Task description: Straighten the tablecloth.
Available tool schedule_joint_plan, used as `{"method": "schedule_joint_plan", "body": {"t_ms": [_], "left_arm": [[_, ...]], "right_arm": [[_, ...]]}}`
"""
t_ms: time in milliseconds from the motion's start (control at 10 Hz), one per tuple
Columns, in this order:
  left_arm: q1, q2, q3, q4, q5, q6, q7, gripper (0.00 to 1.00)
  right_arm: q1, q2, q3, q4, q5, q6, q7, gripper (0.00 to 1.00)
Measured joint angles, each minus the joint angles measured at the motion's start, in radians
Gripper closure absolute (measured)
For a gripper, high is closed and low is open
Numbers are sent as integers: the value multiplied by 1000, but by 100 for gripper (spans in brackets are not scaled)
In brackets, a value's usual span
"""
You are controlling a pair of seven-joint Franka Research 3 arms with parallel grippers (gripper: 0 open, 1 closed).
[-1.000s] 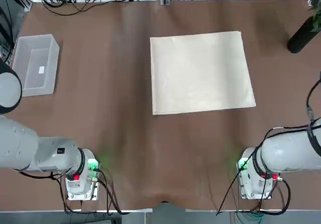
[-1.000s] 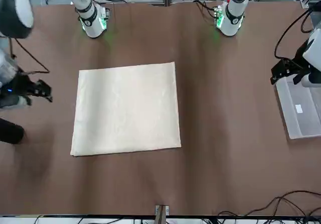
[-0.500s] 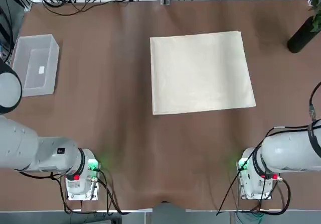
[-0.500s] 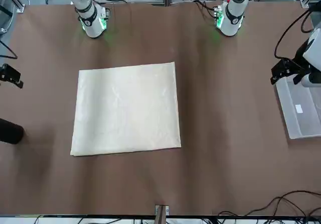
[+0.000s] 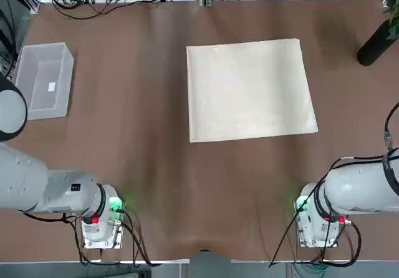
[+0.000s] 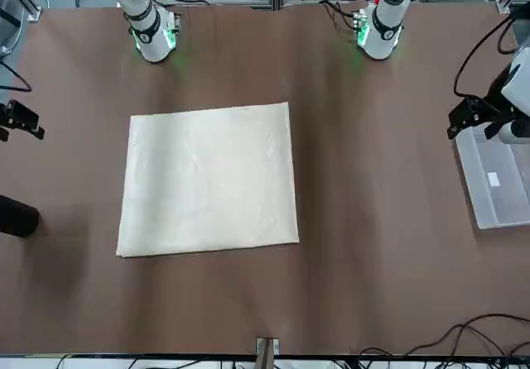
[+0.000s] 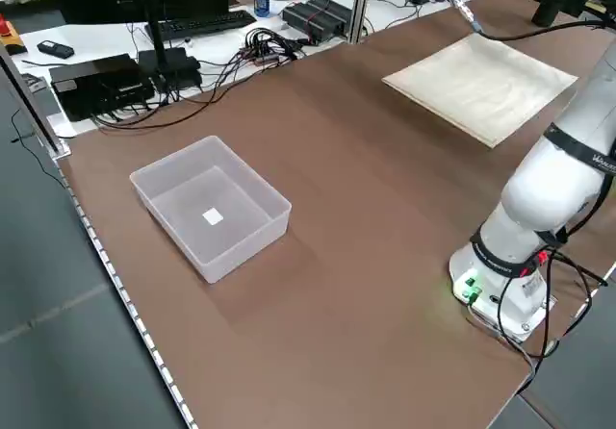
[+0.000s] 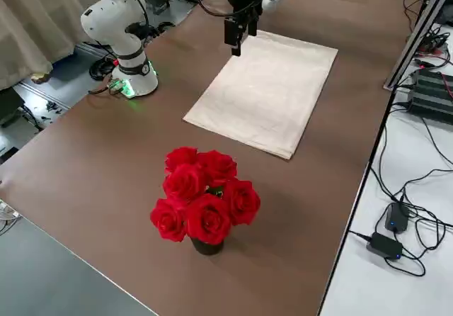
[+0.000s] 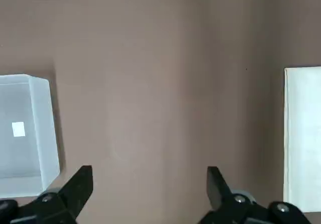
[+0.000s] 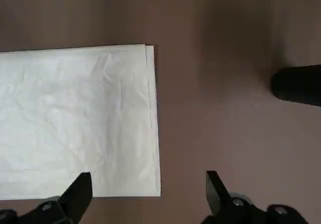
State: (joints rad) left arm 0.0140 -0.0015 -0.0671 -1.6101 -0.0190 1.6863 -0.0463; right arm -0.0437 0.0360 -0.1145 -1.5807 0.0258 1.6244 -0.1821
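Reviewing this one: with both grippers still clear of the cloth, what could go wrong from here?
The tablecloth looks folded in layers, edges slightly offset, so the right gripper, open above the table near it, might pinch only the top layer. The dark vase stands on that arm's side and could be knocked by a wide sweep.

No text, brand, number or sign can be read; the white label (image 7: 213, 216) on the floor of the plastic bin (image 7: 210, 208) shows no readable print; the small dark mark on the left arm (image 5: 75, 187) is too small to read.
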Motion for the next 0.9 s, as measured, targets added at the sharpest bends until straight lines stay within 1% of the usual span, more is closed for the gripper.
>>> {"method": "schedule_joint_plan", "body": {"t_ms": [900], "left_arm": [[0,0,0,0,-2,0,14,0]], "right_arm": [[3,0,7,12,1,-3,18,0]]}}
